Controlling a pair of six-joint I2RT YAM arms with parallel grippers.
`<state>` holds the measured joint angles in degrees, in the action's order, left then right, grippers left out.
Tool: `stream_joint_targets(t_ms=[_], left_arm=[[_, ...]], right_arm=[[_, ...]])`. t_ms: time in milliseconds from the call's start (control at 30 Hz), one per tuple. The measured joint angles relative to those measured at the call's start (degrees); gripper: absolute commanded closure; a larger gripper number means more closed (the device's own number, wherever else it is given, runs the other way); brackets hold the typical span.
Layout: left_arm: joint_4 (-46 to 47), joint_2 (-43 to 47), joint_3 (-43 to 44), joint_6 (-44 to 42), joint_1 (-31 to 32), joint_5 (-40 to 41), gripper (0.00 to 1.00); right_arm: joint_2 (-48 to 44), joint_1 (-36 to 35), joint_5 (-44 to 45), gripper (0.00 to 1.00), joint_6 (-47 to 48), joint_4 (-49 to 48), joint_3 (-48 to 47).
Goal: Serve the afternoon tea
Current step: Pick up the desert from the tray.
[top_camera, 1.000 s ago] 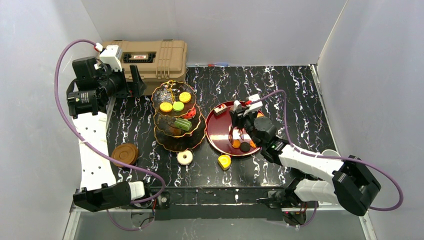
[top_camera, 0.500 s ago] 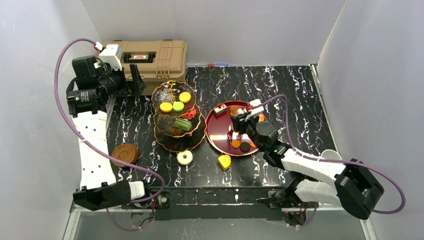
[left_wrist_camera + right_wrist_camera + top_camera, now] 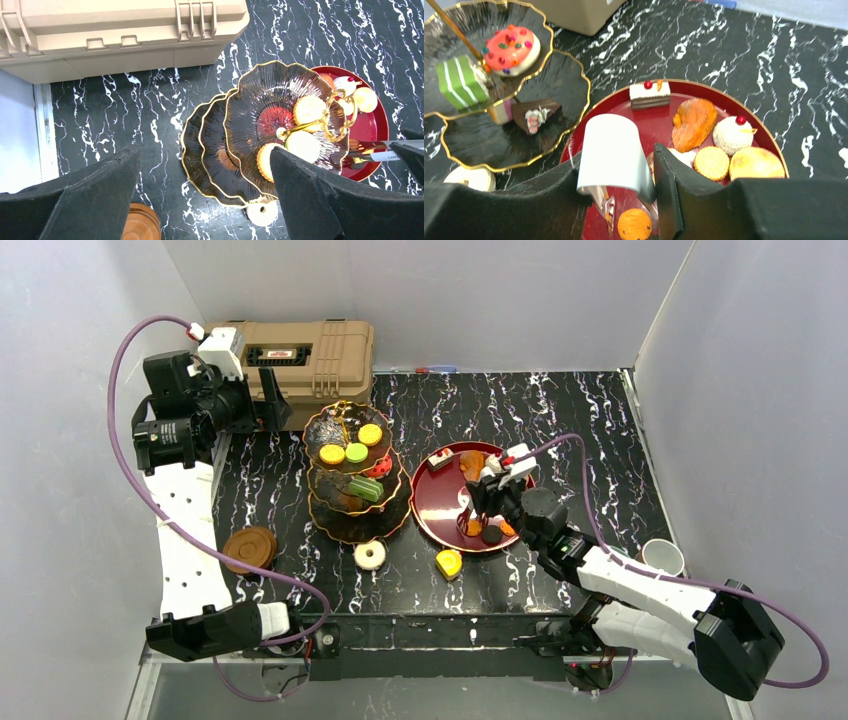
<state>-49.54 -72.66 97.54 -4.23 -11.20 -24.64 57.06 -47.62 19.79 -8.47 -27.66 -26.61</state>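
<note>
- Worktop: black marble with white veins; I see pale walls around it and a tan case at the far-left corner.
- White-handled tongs: clamped in the right gripper over the red tray at mid-worktop, with the three-tier stand beside the tray.
- Left gripper: jaws wide, holding nothing.
- The sweets are partly covered.

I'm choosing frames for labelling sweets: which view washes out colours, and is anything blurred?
Left wrist view: the macarons on the three-tier stand look bleached pale, and the left fingers are soft black. Right wrist view: colours true, the pink cake crisp. Top external view: evenly lit, sharp.
</note>
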Motion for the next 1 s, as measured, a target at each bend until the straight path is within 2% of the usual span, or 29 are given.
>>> stream_joint_targets(t_ms=[300, 400, 567, 867, 1000], left_arm=[[-0.02, 0.00, 0.48, -0.02, 0.00, 0.00, 0.00], [-0.02, 0.00, 0.48, 0.00, 0.00, 0.00, 0.01], [-0.02, 0.00, 0.48, 0.02, 0.00, 0.00, 0.01], [-0.02, -0.11, 0.48, 0.33, 0.00, 0.02, 0.01], [-0.02, -0.31, 0.48, 0.44, 0.00, 0.09, 0.01]], right_arm=[[-0.02, -0.02, -1.29, 0.48, -0.87, -0.79, 1.33], [-0.02, -0.02, -1.40, 0.56, -0.81, -0.79, 1.36], [0.07, 0.28, -1.60, 0.76, 0.04, -0.79, 1.22], [1.49, 0.28, -3.89, 0.79, 1.70, 6.19, -3.89], [3.06, 0.28, -5.29, 0.79, 2.29, 11.69, -12.72]])
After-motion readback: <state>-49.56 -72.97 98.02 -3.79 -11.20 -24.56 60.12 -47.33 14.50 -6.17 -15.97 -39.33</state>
